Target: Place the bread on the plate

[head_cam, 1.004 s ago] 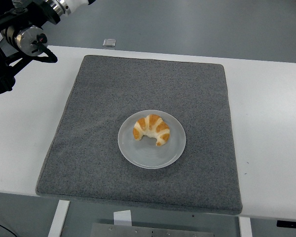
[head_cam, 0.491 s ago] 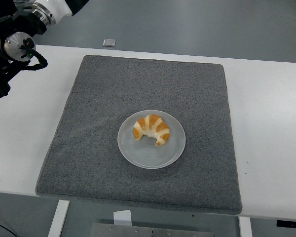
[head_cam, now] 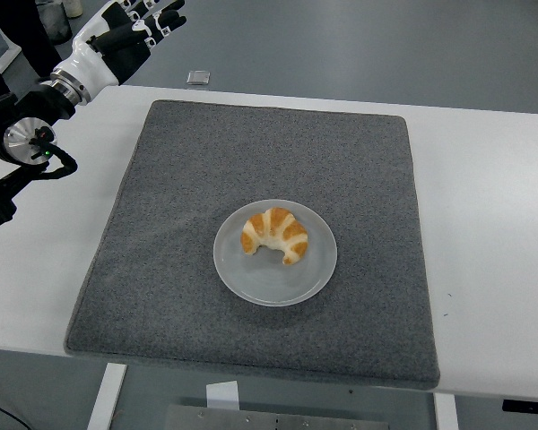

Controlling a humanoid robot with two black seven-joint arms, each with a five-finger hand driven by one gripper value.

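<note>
The bread (head_cam: pixel 275 236) sits on the plate (head_cam: pixel 275 279), a crescent-shaped roll with orange-brown stripes over a pale crust, its two tips pointing toward the near edge, lying in the plate's far half. The plate is round, shallow and frosted-looking, a translucent white, and the near part of it is bare. It rests just near of the middle of a grey mat (head_cam: pixel 251 161), a square of coarse felt-like fabric with a stitched border, which covers most of the white desk (head_cam: pixel 484 224). Up in the far left corner, the left hand (head_cam: pixel 133 27) hangs in the air past the mat's far-left corner, well apart from the plate; its black-and-white fingers (head_cam: pixel 166 11) are loosely extended toward the right and hold nothing. Behind it a white wrist cuff leads back to a black arm with a shiny metal joint (head_cam: pixel 22 141) over the desk's left edge. On the floor beyond the desk's far edge lies a small pale square object (head_cam: pixel 197 77).
</note>
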